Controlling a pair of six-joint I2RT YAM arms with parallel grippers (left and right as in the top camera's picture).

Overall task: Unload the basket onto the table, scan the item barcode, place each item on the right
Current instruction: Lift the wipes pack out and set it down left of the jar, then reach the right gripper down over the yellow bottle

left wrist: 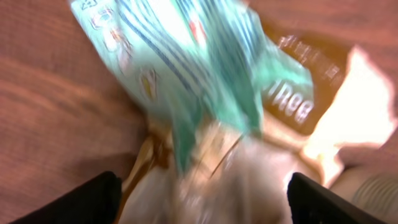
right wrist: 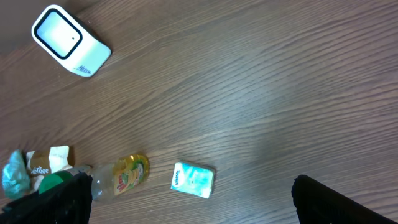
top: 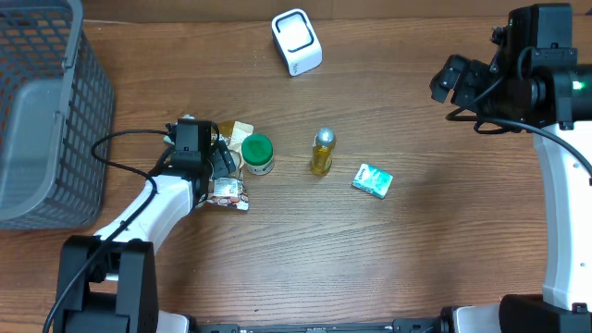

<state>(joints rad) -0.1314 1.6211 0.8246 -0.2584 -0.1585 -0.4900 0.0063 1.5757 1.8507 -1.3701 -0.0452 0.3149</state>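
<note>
1. The green-striped packet (left wrist: 186, 74) lies on the bench (top: 388, 268) beside the green-lidded jar (top: 256, 154), between the spread, unclamped fingers of my left tool (left wrist: 202, 190).
2. I should leave it lying there, then draw my left tool away.
3. My right tool (right wrist: 189, 196) hangs open, well apart.

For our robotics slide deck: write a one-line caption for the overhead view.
Left gripper among crumpled packets beside a green-lidded jar; bottle, teal pack and scanner lie apart.

table (top: 416, 268): wood-grain, matt | scanner (top: 296, 42): glossy white plastic | basket (top: 55, 55): grey plastic mesh
</note>
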